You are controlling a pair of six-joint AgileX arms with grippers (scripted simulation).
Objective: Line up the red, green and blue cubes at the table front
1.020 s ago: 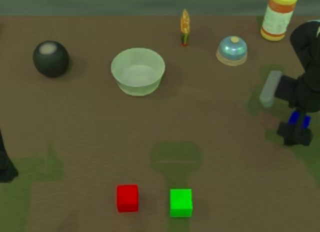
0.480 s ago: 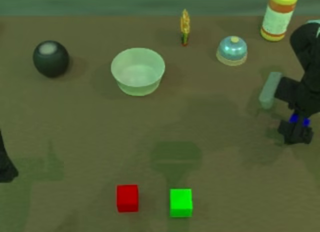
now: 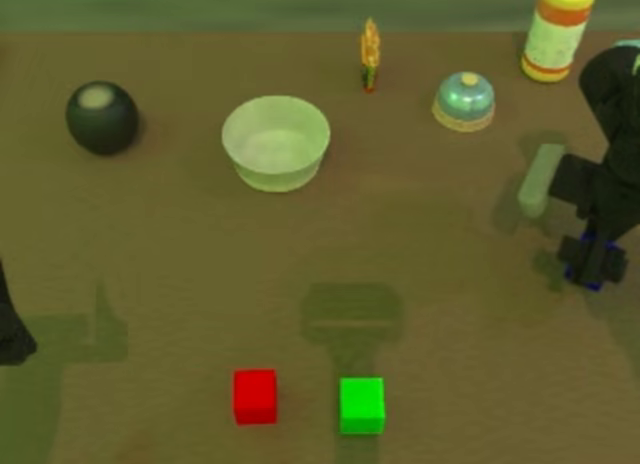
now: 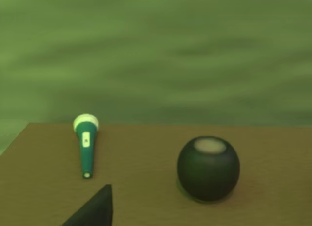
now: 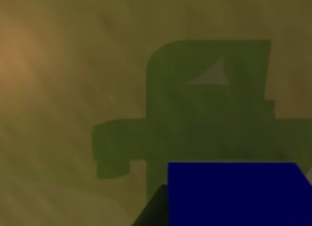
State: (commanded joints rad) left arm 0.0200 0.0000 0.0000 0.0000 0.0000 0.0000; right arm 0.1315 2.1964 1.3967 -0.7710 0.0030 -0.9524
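The red cube [image 3: 255, 396] and the green cube [image 3: 361, 405] sit side by side near the table's [image 3: 180, 244] front edge, a small gap between them. The blue cube [image 3: 587, 279] lies at the far right and is almost covered by my right gripper [image 3: 592, 262]; only slivers of blue show. The right wrist view has the blue cube [image 5: 234, 194] filling the space between the fingers, with one dark finger [image 5: 153, 211] pressed against its side. My left gripper [image 3: 10, 334] is parked at the left edge, open and holding nothing.
A white bowl [image 3: 276, 142], a dark ball [image 3: 101, 117], a small orange figure [image 3: 370, 56], a bell [image 3: 464, 100] and a yellow-capped bottle [image 3: 558, 29] stand along the back. A grey bar [image 3: 540, 179] is part of the right arm. A green microphone [image 4: 86, 145] shows in the left wrist view.
My right gripper has come down over the blue cube, and less blue shows from above than a second ago. The left arm and the red and green cubes stayed still.
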